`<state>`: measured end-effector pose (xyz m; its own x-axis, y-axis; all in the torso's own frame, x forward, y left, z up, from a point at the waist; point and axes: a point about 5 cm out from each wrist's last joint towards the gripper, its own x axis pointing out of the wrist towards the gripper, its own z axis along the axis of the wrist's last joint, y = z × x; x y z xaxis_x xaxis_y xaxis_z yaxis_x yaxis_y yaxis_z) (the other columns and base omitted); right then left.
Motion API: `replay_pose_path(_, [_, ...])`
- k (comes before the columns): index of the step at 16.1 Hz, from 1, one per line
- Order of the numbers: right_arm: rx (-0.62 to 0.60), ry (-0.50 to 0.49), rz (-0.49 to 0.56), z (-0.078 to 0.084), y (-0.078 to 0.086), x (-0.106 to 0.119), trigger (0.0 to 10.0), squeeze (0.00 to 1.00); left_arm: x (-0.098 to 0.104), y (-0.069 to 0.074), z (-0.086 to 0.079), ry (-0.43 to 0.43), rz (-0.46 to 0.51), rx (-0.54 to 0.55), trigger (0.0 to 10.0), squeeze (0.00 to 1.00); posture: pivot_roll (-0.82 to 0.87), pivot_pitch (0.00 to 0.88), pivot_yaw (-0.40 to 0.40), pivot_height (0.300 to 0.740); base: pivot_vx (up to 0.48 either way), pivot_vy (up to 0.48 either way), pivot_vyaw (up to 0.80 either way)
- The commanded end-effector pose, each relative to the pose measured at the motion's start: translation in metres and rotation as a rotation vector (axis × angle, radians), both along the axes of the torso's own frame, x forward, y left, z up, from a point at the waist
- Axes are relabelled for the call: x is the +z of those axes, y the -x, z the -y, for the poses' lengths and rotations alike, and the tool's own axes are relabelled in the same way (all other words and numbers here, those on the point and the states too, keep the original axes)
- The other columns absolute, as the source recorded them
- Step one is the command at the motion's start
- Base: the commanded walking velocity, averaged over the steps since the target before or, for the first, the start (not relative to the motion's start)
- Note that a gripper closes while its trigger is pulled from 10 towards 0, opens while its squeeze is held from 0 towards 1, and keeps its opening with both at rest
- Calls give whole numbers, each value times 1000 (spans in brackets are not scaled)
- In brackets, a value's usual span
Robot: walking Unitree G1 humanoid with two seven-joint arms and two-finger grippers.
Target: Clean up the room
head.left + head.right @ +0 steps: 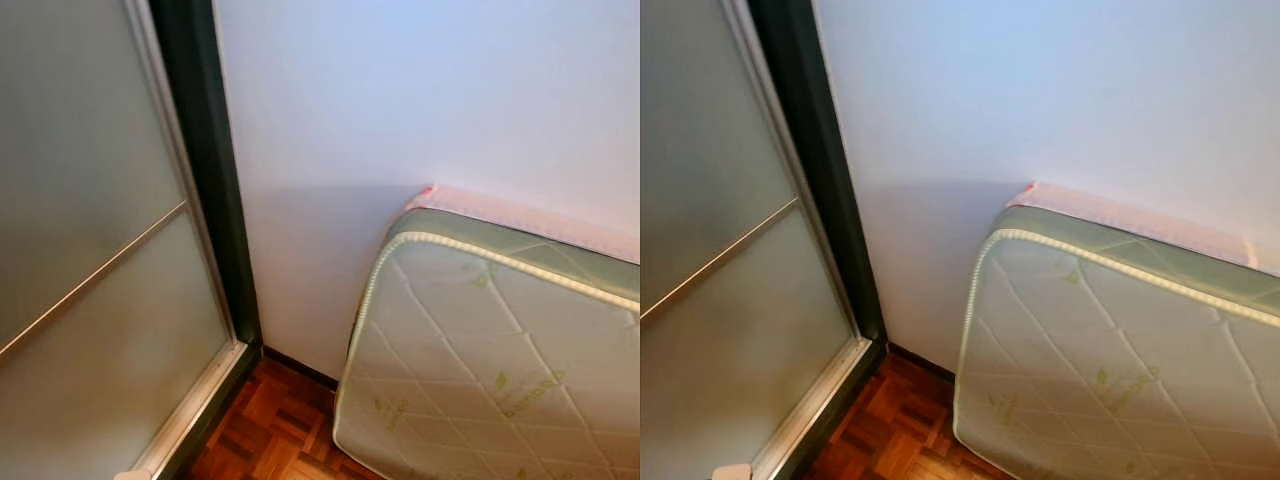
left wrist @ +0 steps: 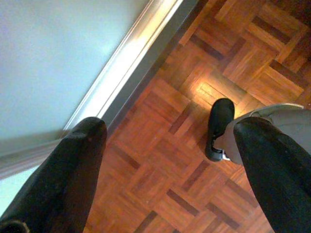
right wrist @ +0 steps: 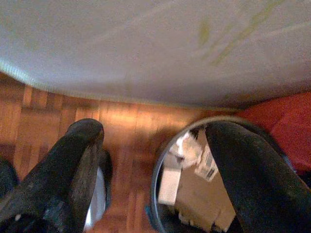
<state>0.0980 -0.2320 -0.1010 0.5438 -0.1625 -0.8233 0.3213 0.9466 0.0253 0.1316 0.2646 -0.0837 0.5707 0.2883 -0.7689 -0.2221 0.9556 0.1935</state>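
Quilted white fabric with pale green leaf prints covers the mattress [image 1: 480,380] that stands on its edge at the right of the scene, leaning against the plain white wall [image 1: 400,100], with a pink strip [image 1: 520,215] showing along its top behind the green border. To the left, a frosted glass sliding door [image 1: 90,250] in a dark frame with a silver rail runs toward the near left corner. Reddish-brown parquet floor [image 1: 270,420] lies between door and mattress. In the right wrist view, the right gripper [image 3: 150,160] hangs with its black fingers spread and empty above a round dark-rimmed bin [image 3: 194,194] holding crumpled paper and card, close beside the mattress edge, with something red [image 3: 286,126] just beside it. In the left wrist view, the left gripper [image 2: 170,160] is likewise released and empty above the parquet, near the door rail, beside a person's black shoe [image 2: 218,127].
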Motion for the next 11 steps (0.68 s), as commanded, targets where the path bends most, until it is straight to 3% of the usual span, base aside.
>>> replay_pose_path(1, [32,-5,-20,-2,-3,-1,10000,0,-2,2,1,12,-31,-10,10000,0,246,63,-48,740,0,0,0])
replay_pose_path(3, [76,3,-70,-3,-8,-2,10000,0,-2,-5,6,18,-36,-34,10000,0,238,49,-43,740,0,0,0])
replay_pose_path(4, [47,8,-65,-1,-14,0,10000,0,-1,-11,10,21,-26,-41,10000,0,239,41,-49,740,0,0,0])
replay_pose_path(6, [103,-10,-61,-5,-23,2,10000,0,1,-24,20,30,0,-56,10000,0,236,29,-49,740,0,0,0])
replay_pose_path(11, [29,-29,-90,-12,-15,-3,10000,0,1,-28,29,48,6,-80,10000,0,246,11,-54,740,0,0,0])
